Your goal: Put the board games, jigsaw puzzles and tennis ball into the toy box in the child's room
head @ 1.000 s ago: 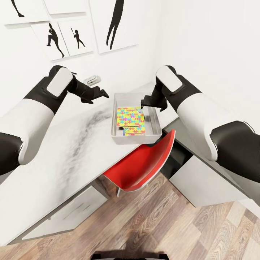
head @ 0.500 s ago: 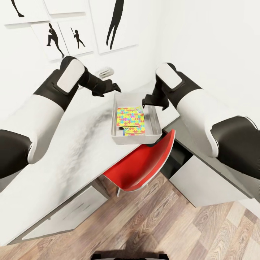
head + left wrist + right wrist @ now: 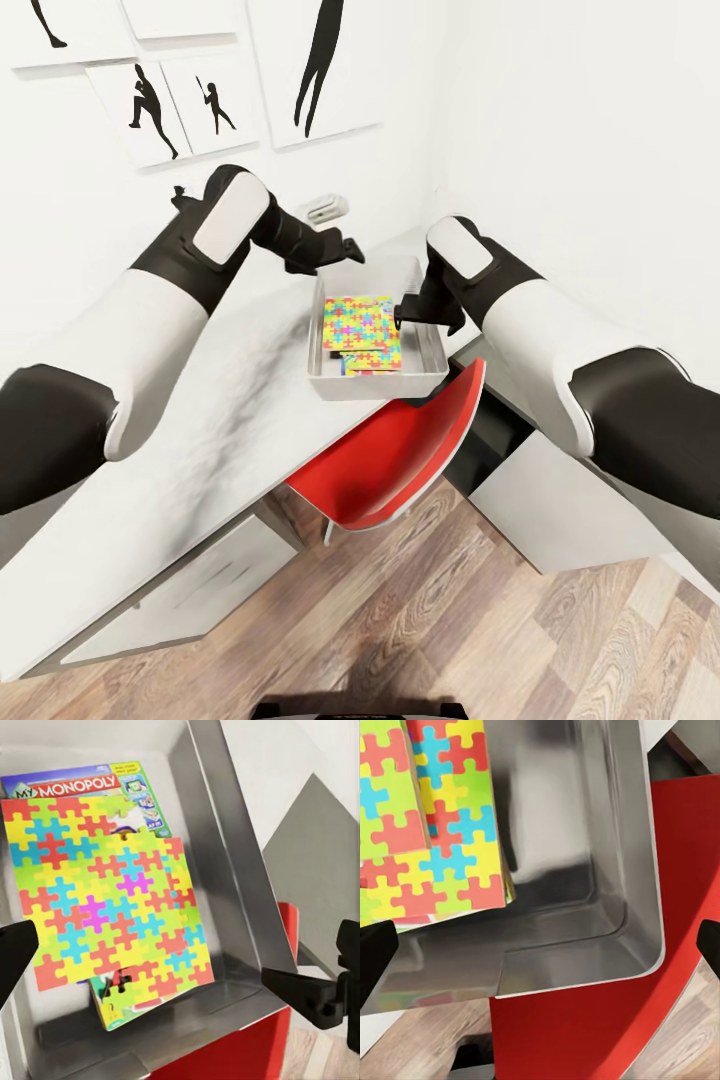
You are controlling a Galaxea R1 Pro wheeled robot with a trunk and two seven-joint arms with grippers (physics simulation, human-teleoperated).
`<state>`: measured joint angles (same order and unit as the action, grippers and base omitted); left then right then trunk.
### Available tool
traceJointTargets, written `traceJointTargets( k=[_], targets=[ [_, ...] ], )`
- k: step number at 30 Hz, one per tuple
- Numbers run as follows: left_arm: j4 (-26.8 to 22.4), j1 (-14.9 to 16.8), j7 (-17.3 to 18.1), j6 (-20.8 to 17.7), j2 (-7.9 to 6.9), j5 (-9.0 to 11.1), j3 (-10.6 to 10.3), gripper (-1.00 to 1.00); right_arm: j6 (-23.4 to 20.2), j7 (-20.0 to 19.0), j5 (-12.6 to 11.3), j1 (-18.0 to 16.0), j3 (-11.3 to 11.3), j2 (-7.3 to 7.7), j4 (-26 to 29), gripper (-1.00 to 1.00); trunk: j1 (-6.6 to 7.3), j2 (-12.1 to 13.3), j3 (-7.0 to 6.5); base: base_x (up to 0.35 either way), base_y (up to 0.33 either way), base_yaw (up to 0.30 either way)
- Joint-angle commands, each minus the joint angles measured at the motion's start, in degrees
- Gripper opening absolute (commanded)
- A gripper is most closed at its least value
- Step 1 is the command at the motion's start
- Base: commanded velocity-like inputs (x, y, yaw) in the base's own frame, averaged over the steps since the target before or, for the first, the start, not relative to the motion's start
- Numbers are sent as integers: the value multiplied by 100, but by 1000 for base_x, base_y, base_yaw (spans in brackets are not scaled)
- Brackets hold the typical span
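Two puzzles and a game box lie in the toy box, with both grippers hanging empty over it.

Nearest is plank floor (image 3: 560, 640), then a red chair (image 3: 385, 465) tucked under the table (image 3: 200, 420) edge. On the table stands the toy box (image 3: 432, 362), just above the chair back. Inside, a jigsaw (image 3: 105, 892) lies flat on top, a second jigsaw (image 3: 368, 365) peeks out beneath its near edge, and a Monopoly box (image 3: 82, 786) shows beneath its far edge. The right gripper (image 3: 408, 306) hangs over the box's right wall; its jaws are spread wide in the right wrist view, gripping nothing. The left gripper (image 3: 348, 252) hovers by the box's far rim, its fingers (image 3: 311, 994) parted wide with nothing between them. Behind, athlete pictures (image 3: 180, 100) hang on the white wall.
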<state>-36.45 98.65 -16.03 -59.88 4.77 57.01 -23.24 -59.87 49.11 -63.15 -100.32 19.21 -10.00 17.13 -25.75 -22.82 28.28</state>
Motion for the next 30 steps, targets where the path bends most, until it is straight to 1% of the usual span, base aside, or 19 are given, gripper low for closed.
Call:
traceJointTargets(
  k=[1, 16, 22, 24, 25, 27, 30],
  targets=[
    [-3, 3, -60, -3, -4, 50, -19, 100, -13, 54, -57, -4, 29, 0, 2, 100, -3, -10, 9, 0, 0, 0],
    [53, -35, -101, 54, -63, -16, -39, 100, -13, 54, -44, 3, 43, 0, 9, 100, -3, -10, 9, 0, 0, 0],
    [69, -38, -150, 118, -207, -151, -46, 100, -13, 54, -3, 3, 54, 0, 17, 100, -3, -10, 9, 0, 0, 0],
    [120, -38, -183, 183, -278, -243, -48, 100, -13, 51, 12, 5, 59, 0, 18, 100, -3, -10, 9, 0, 0, 0],
    [181, -39, -200, 227, -319, -300, -50, 100, -13, 48, 19, 6, 61, 0, 20, 100, -3, -10, 9, 0, 0, 0],
    [266, -39, -209, 270, -352, -341, -48, 100, -13, 44, 23, 5, 63, 0, 29, 100, -3, -10, 9, 0, 0, 0],
    [532, -39, -218, 384, -412, -399, -46, 100, -13, 39, 31, 14, 74, 0, 110, 100, -3, -10, 9, 0, 0, 0]
  ],
)
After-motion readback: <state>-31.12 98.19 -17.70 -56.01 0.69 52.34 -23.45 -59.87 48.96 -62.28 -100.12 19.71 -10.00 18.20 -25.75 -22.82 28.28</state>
